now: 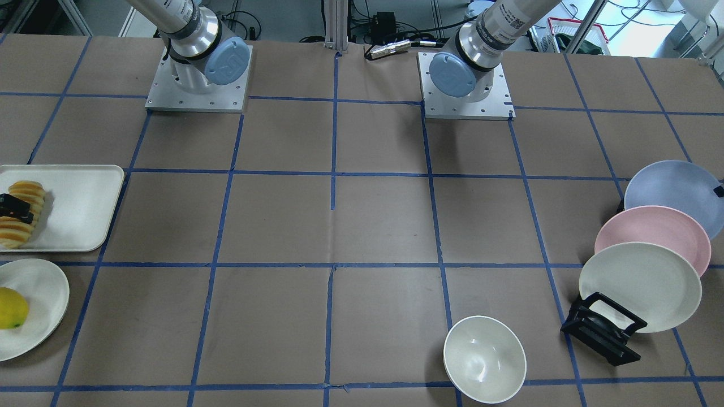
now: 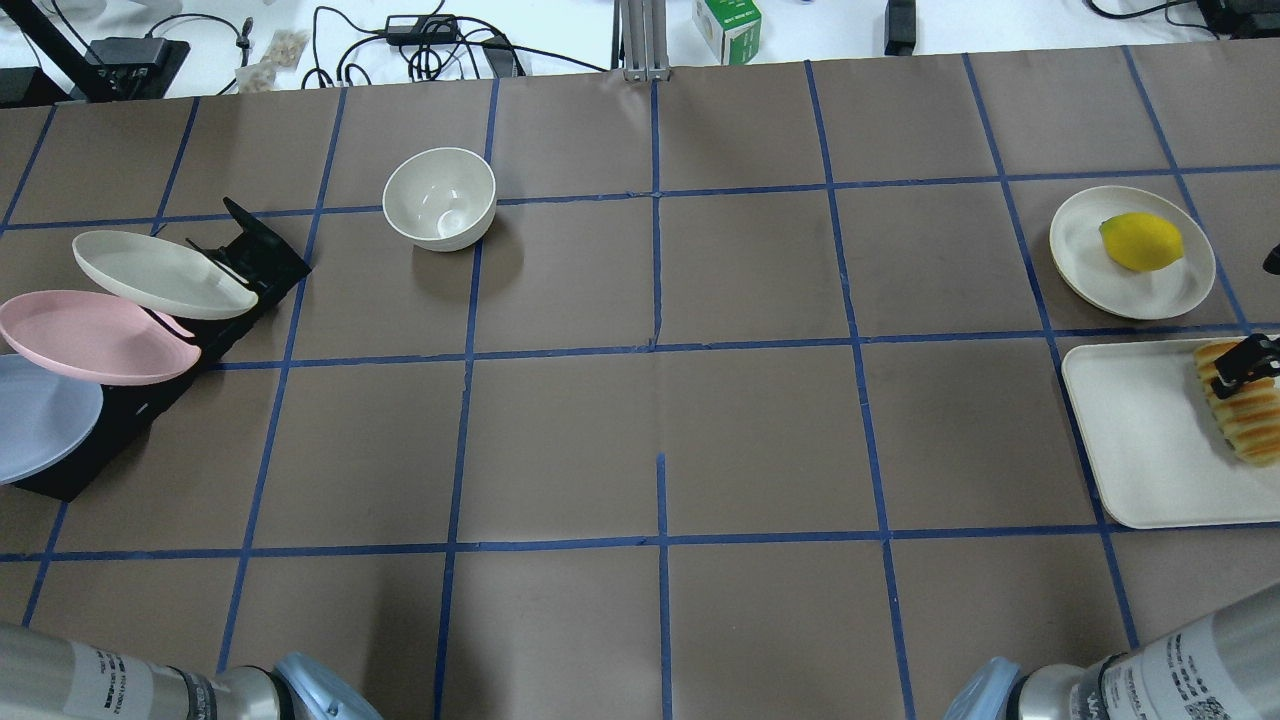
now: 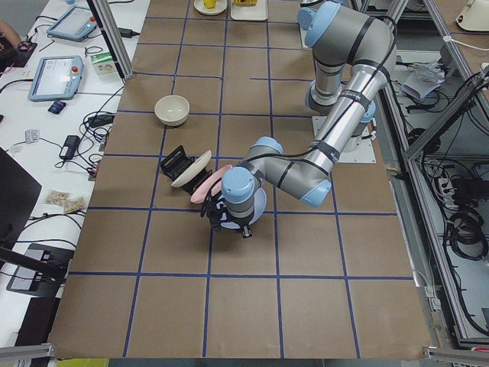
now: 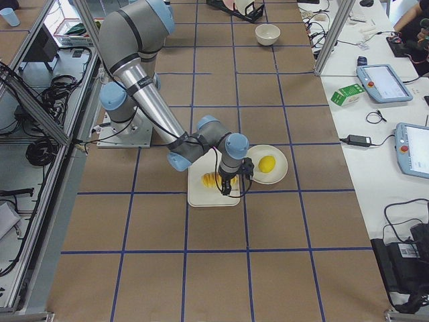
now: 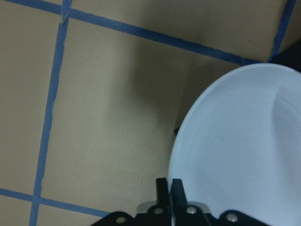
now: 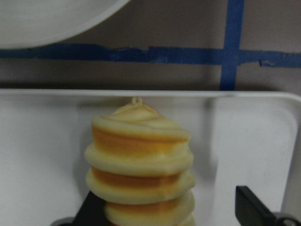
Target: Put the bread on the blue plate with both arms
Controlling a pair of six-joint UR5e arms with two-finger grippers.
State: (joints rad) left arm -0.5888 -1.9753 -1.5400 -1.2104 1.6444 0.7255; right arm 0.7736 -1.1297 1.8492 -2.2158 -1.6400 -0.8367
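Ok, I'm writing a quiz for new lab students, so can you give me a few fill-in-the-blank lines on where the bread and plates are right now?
1. The bread lies on a white ____.
2. The gripped plate, its rim pinched in the left pincer, is coloured ____.
3. In the rack, the middle plate is ____.
Missing words: tray; blue; pink.

No text is legible; the printed label (image 1: 513, 16) on the left arm (image 1: 481, 48) is too blurred.
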